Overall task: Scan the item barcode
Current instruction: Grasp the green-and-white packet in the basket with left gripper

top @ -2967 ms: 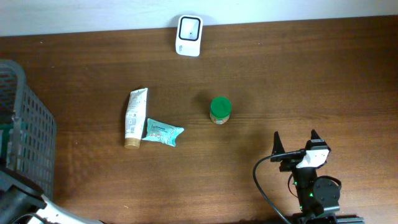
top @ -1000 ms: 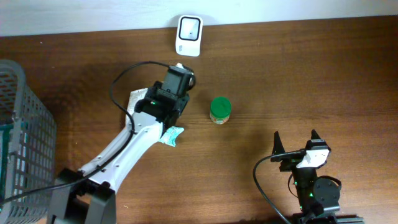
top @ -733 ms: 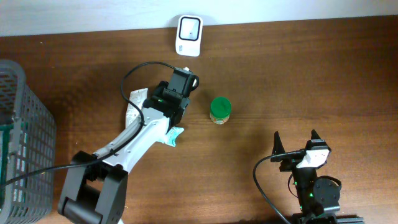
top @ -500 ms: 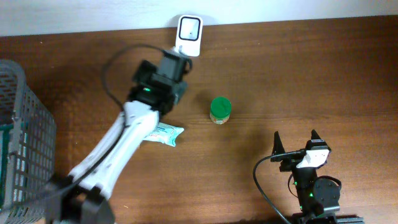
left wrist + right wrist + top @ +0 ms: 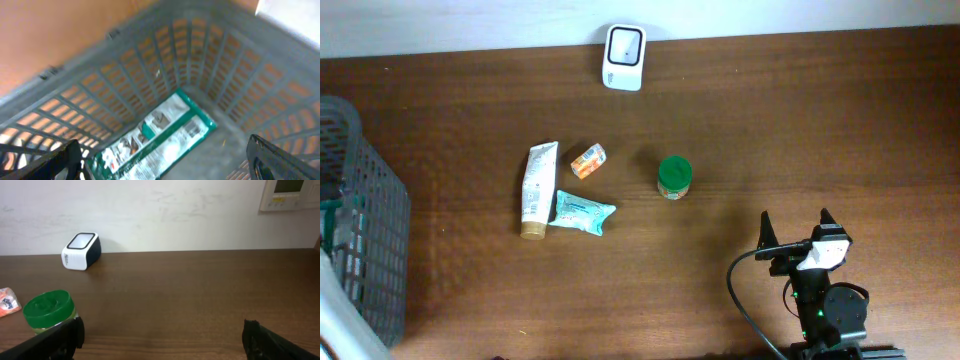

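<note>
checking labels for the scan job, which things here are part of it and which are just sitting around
Part of the job:
- white scanner
- grey basket
- green packet inside it, under the open left gripper

Probably just lying about on the table:
- white tube
- teal pouch
- orange packet
- green-lidded jar

My left wrist view is blurred, so I cannot read the print on the green packet point(image 5: 160, 135) in the basket point(image 5: 210, 75). In the right wrist view the left edge cuts off the orange packet point(image 5: 7, 301).
</note>
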You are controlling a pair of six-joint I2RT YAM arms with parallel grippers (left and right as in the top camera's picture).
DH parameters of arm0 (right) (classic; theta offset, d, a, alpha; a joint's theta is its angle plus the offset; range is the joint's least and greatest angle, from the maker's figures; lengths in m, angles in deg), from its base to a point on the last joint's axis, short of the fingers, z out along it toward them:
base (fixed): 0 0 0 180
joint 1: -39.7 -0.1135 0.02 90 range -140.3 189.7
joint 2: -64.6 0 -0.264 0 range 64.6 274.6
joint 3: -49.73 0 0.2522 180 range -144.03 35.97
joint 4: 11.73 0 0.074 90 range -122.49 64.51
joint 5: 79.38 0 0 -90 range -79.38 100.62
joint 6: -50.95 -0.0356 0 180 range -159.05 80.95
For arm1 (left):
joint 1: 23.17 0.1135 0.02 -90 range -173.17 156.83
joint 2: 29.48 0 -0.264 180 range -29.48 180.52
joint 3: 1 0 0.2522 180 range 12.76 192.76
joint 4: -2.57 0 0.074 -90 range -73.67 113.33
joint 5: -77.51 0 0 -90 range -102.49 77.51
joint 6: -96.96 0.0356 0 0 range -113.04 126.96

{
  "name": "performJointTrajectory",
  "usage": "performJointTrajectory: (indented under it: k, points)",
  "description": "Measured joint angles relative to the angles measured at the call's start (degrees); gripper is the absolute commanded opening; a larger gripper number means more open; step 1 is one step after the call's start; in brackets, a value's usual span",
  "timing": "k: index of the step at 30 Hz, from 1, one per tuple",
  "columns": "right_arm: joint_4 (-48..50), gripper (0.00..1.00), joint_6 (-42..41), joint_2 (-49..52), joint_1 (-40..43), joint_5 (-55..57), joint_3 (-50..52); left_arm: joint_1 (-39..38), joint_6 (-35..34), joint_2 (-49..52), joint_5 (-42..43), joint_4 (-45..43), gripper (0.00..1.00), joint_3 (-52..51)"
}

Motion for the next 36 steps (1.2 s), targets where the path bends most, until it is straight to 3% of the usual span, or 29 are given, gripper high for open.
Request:
performJointTrajectory:
  k: [3,6,11,16,25,31,34,36]
  points:
    - [0.00,0.98,0.02,0.00,0.00,0.00,0.00,1.53,2.12,5.38,2.14,0.13,0.99,-3.69]
    - [0.00,0.98,0.02,0.00,0.00,0.00,0.00,5.35,5.05,11.69,3.48,0.15,0.94,-4.52]
    - [0.00,0.98,0.02,0.00,0.00,0.00,0.00,7.28,16.26,17.20,8.55,-1.05,0.94,-5.88]
    - [0.00,0.98,0.02,0.00,0.00,0.00,0.00,10.03,25.83,19.54,8.96,-9.44,0.93,-15.41]
    - [0.00,0.98,0.02,0.00,0.00,0.00,0.00,12.74,27.32,29.66,11.91,-13.62,0.91,-16.46]
    - [0.00,0.98,0.02,0.00,0.00,0.00,0.00,12.74,27.30,31.56,13.00,-15.67,0.77,-15.17]
    - [0.00,0.98,0.02,0.00,0.00,0.00,0.00,12.74,27.32,32.83,13.35,-16.96,0.59,-14.16]
    - [0.00,0.98,0.00,0.00,0.00,0.00,0.00,12.74,27.23,33.55,13.77,-17.42,0.59,-13.79]
